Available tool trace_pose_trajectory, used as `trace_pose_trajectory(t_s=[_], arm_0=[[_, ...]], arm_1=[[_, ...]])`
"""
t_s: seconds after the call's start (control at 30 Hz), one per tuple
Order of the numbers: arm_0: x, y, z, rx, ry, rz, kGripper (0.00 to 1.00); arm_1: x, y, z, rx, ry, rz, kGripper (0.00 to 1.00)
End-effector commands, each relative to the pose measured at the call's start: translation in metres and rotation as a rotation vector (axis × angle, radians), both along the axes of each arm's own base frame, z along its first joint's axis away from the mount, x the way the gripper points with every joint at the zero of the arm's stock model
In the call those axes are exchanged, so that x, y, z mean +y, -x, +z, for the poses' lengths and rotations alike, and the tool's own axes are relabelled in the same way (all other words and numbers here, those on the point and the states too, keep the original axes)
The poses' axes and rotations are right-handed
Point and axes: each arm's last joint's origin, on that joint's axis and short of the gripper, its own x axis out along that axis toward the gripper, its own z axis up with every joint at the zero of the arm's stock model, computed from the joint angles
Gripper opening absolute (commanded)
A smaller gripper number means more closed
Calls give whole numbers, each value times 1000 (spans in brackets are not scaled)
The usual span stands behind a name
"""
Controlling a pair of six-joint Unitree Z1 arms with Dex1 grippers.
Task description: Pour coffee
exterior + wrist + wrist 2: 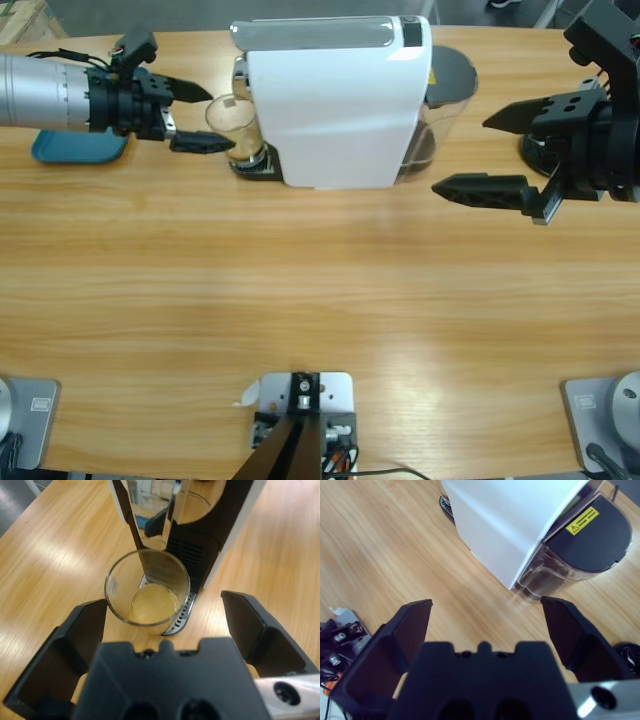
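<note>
1. The glass tumbler [148,592] with the coffee [153,603] stands on the drip tray [182,616] of the white coffee machine [340,100].
2. Left gripper [203,118]: jaws wide, flanking the tumbler.
3. Right gripper [512,154]: jaws wide, empty, above the counter [320,290].
4. Judgement: light, rigid, slippery, breakable; grip mid-wall, keep upright.

A boxy white coffee machine [335,110] with a silver top strip stands at the far middle of the long, pale wooden desk [320,300]. Its dark, semi-clear water tank with a black lid [587,535] sits at one end and carries a small yellow warning label [581,520]. A black slotted drip tray [181,617] juts from the other end. A flat teal tray [75,148] lies near the desk's far left corner.
</note>
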Motion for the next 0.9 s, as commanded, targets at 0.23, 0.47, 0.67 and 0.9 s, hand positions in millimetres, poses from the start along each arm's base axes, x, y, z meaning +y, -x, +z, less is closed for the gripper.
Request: trace_pose_trajectory(t_s=[0.23,0.47,0.67,0.9], arm_0=[[-20,-27,-32,47,-21,-44,991],[-23,-32,-33,39,-32,-34,991],[-25,-34,-34,38,-40,-29,563],[-26,-35,-34,53,-27,-22,269]], arm_1=[[5,-11,-17,38,38,3,1000],[5,-13,-18,46,33,4,1000],[7,-15,-19,48,29,7,1000],[6,-14,-19,48,25,9,1000]])
